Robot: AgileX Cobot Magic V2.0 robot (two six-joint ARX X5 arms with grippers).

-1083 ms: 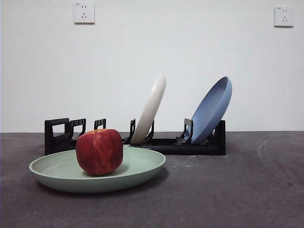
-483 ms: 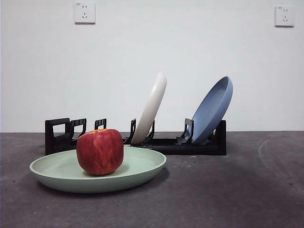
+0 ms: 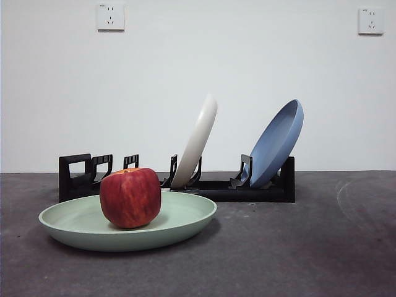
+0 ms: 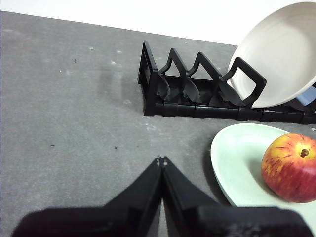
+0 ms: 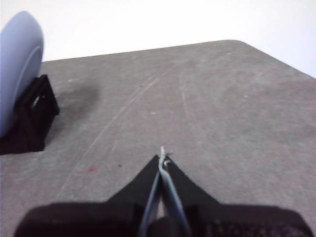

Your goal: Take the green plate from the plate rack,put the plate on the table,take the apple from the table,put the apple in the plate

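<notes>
The green plate (image 3: 179,221) lies flat on the table (image 3: 297,247), in front of the plate rack (image 3: 247,189). The red apple (image 3: 130,197) sits in the plate, about at its middle. The left wrist view shows the plate (image 4: 237,163), the apple (image 4: 290,168) and the rack's handle end (image 4: 153,89). My left gripper (image 4: 161,161) is shut and empty, held above bare table beside the plate. My right gripper (image 5: 162,157) is shut and empty, over bare table past the rack's other end (image 5: 29,116). Neither gripper shows in the front view.
A cream-white plate (image 3: 197,142) and a blue plate (image 3: 277,143) stand tilted in the rack. The blue plate also shows in the right wrist view (image 5: 17,69). A white wall with two sockets stands behind the table.
</notes>
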